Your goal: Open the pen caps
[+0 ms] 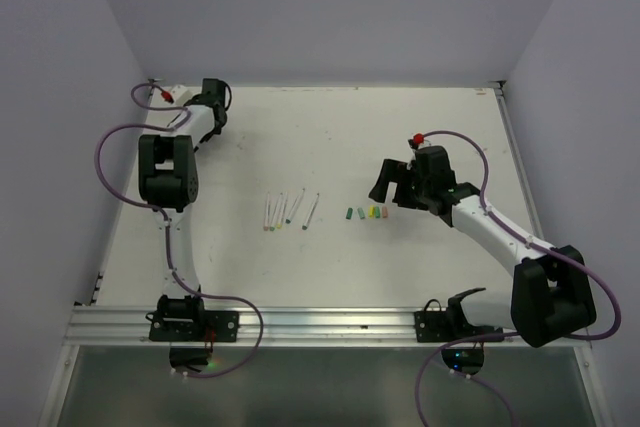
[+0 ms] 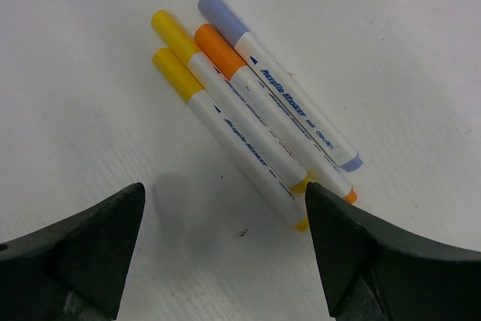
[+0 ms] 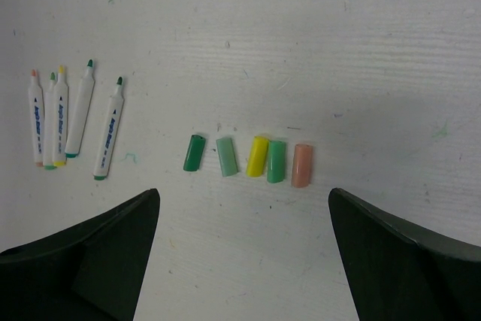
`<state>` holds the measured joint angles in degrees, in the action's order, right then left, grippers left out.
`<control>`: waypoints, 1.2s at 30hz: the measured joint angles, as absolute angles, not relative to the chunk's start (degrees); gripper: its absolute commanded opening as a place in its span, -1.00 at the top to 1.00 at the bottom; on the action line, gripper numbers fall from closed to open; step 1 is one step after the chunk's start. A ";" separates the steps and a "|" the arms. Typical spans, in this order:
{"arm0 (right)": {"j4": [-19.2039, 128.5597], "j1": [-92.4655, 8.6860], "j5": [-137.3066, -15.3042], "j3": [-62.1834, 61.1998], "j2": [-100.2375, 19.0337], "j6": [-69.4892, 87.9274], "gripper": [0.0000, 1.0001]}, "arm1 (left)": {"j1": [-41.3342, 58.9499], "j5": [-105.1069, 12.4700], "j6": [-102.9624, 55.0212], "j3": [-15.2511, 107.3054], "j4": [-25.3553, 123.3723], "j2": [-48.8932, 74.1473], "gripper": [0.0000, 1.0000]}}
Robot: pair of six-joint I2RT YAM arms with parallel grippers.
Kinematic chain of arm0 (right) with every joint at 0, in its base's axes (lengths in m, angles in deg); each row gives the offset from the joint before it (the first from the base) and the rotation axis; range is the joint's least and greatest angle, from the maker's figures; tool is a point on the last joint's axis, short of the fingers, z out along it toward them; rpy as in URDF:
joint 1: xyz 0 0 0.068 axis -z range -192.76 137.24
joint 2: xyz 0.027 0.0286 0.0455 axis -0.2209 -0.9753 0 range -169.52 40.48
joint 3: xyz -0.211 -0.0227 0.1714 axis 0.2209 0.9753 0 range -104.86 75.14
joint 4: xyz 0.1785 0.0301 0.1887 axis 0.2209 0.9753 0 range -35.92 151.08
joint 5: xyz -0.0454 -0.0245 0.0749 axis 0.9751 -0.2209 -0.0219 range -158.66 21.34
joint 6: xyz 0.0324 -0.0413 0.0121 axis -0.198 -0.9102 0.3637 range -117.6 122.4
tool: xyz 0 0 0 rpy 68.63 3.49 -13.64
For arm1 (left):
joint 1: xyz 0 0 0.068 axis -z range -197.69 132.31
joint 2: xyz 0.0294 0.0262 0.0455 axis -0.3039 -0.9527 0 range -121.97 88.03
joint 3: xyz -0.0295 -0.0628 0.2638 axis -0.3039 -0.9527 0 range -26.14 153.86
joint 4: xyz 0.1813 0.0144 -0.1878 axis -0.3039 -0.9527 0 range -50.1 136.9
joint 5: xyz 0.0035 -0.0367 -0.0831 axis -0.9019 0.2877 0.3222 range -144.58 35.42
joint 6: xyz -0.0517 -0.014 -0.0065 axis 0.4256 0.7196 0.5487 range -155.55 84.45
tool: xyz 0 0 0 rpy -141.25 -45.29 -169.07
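Several pen caps lie in a row on the white table: dark green (image 3: pixel 194 152), pale green (image 3: pixel 226 156), yellow (image 3: pixel 257 155), green (image 3: pixel 276 161) and salmon (image 3: pixel 301 165); the row also shows in the top view (image 1: pixel 365 214). Several uncapped pens (image 3: pixel 79 110) lie left of them, near mid-table (image 1: pixel 290 209). My right gripper (image 3: pixel 244 223) is open and empty, just short of the caps (image 1: pixel 388 187). My left gripper (image 2: pixel 225 223) is open and empty at the far left corner (image 1: pixel 188 97), facing several capped markers: two yellow (image 2: pixel 225 122), one orange (image 2: pixel 263 107), one pale blue (image 2: pixel 289 103).
White walls close the table on the left, back and right. A metal rail (image 1: pixel 320 325) with both arm bases runs along the near edge. Purple cables (image 1: pixel 110 142) loop beside each arm.
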<state>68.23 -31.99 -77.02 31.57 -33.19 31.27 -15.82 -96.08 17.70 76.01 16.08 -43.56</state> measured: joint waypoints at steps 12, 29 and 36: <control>68.10 -31.99 -77.24 31.57 -33.39 31.29 -0.97 | -16.33 -95.70 19.65 79.11 10.20 -45.55 -0.78; 68.69 -31.99 -76.72 31.57 -32.53 31.29 -0.97 | -16.83 -92.25 25.55 75.11 8.05 -43.01 -0.14; 69.94 -31.99 -75.06 31.55 -29.08 31.29 -0.97 | -17.37 -90.57 27.19 66.15 9.63 -37.28 0.41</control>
